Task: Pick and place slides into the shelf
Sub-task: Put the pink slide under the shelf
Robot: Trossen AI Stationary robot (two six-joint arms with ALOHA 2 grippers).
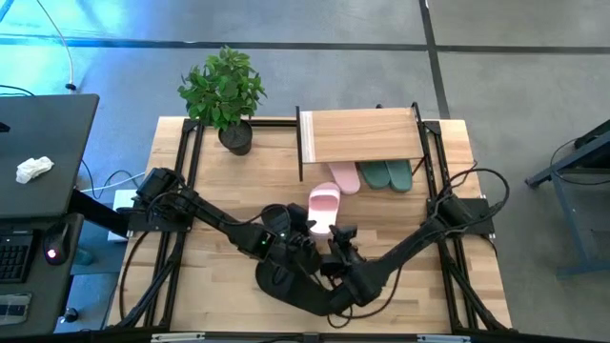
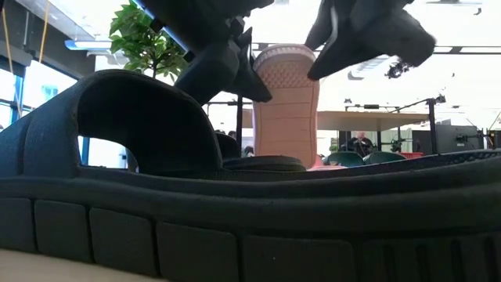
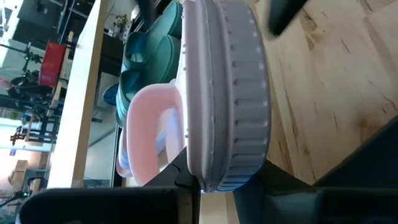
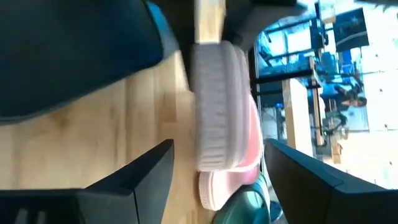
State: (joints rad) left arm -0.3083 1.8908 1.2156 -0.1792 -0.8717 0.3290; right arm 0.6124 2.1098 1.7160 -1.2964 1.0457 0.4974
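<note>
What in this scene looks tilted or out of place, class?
One pink slide stands on its edge in the left end effector, sole upright, on the table short of the shelf. Two black slides lie at the near edge.

2 pink slides (image 1: 325,208), 2 teal slides (image 1: 387,174), 2 black slides (image 1: 291,283), 1 shelf (image 1: 362,136), 1 plant (image 1: 225,93).

A light wooden table (image 1: 229,276) stands on a grey concrete floor (image 1: 515,67) crossed by dark seams. A potted plant (image 1: 225,92) sits at its far left corner, and a black desk (image 1: 43,143) with a keyboard (image 1: 13,255) stands to the left.
</note>
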